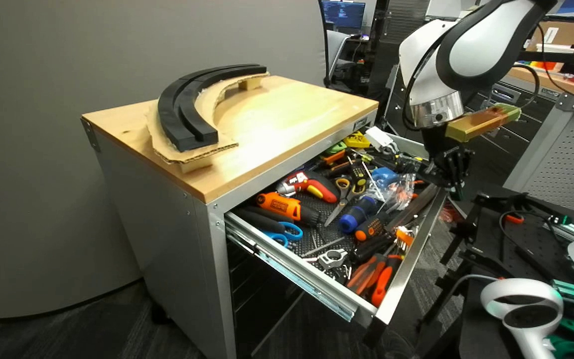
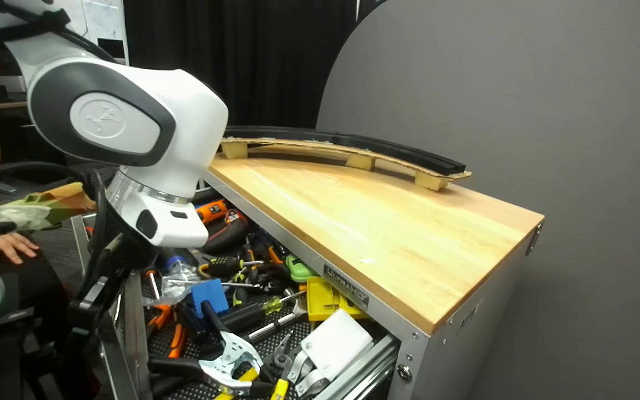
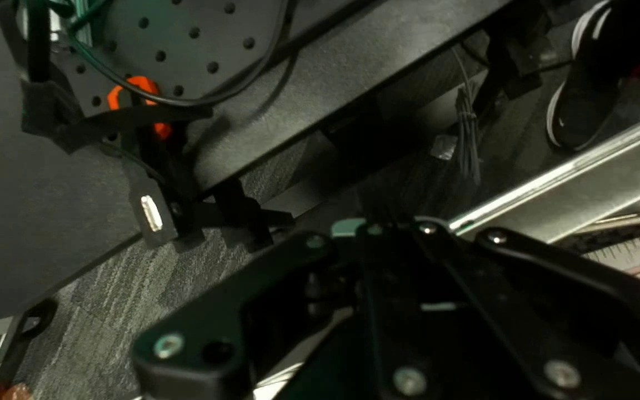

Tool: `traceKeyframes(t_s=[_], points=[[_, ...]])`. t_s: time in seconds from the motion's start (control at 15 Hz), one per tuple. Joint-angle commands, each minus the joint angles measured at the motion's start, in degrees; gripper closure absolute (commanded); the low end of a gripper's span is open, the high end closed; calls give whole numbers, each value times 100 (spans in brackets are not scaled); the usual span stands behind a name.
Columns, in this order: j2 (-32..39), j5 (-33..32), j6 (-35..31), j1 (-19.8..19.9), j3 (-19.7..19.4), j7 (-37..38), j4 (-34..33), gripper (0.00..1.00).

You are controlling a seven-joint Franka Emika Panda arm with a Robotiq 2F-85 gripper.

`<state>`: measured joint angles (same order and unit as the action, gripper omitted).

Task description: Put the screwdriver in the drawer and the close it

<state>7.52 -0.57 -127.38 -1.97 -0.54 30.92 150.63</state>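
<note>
The drawer (image 1: 409,276) is pulled out under the wooden top and full of tools. Its front also shows in the other exterior picture (image 2: 138,333) and in the wrist view (image 3: 581,183). My gripper (image 1: 455,189) points down at the outer side of the drawer front. In the wrist view the fingertips (image 3: 386,225) are close together with nothing visible between them, and the drawer's front edge passes behind them. I can pick out a black and yellow screwdriver among the tools.
A black table (image 1: 516,239) with brackets stands in front of the drawer, with a white controller (image 1: 526,299) on it. A curved black track (image 1: 182,104) lies on the wooden top (image 1: 307,114). A person's hand (image 2: 6,244) rests nearby. A shoe (image 3: 589,89) is on the floor.
</note>
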Motion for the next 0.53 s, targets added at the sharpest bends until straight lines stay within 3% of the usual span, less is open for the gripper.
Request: traceKeyframes(t_s=[0.0, 0.47], points=[[179, 85, -883, -152, 51, 515, -129, 100], [794, -488, -1632, -359, 37, 1076, -890, 100]])
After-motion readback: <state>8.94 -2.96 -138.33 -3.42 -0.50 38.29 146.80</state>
